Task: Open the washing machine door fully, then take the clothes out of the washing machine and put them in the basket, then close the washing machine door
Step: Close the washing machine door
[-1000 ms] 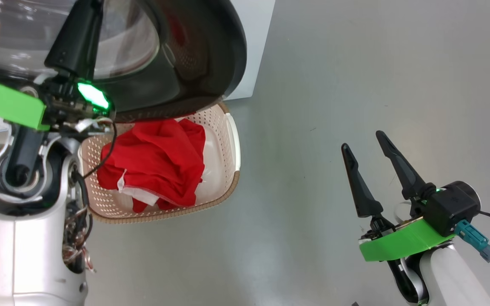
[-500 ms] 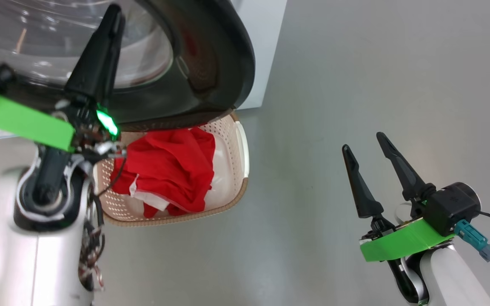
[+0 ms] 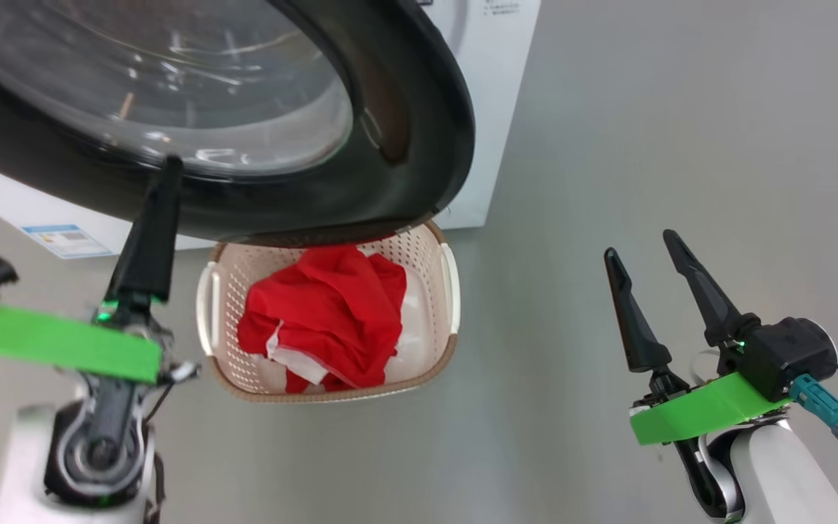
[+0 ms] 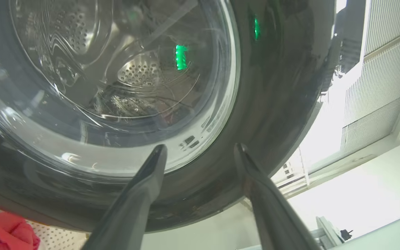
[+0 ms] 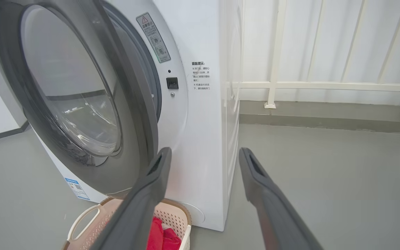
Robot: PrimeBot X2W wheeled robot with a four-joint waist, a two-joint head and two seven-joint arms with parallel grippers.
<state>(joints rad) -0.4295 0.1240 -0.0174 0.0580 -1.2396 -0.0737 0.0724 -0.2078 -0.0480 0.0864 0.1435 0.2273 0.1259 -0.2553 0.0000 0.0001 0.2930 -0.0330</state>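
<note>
The washing machine (image 5: 203, 139) is white, and its door (image 3: 419, 145), black-rimmed with a glass bowl, stands ajar above the basket (image 3: 332, 397). In the right wrist view the door (image 5: 82, 104) hangs away from the front panel. Red clothes (image 3: 324, 313) with white lining lie heaped in the cream basket. My left gripper (image 4: 200, 147) is open with nothing between its fingers. Its tips are close before the door's lower rim (image 4: 273, 86); whether they touch it I cannot tell. One left finger (image 3: 150, 240) points up at the rim. My right gripper (image 3: 640, 244) is open over bare floor, well right of the basket.
Grey floor (image 3: 608, 145) spreads to the right of the machine. A white railing (image 5: 325, 85) and a pale wall stand behind it. A small blue label (image 3: 66, 240) is on the machine's lower front. The basket (image 5: 85, 218) sits right against the machine's foot.
My left gripper has opened and come down from the door glass to the lower rim. The whole head view has shifted, so the camera moved. The right arm kept its pose.
</note>
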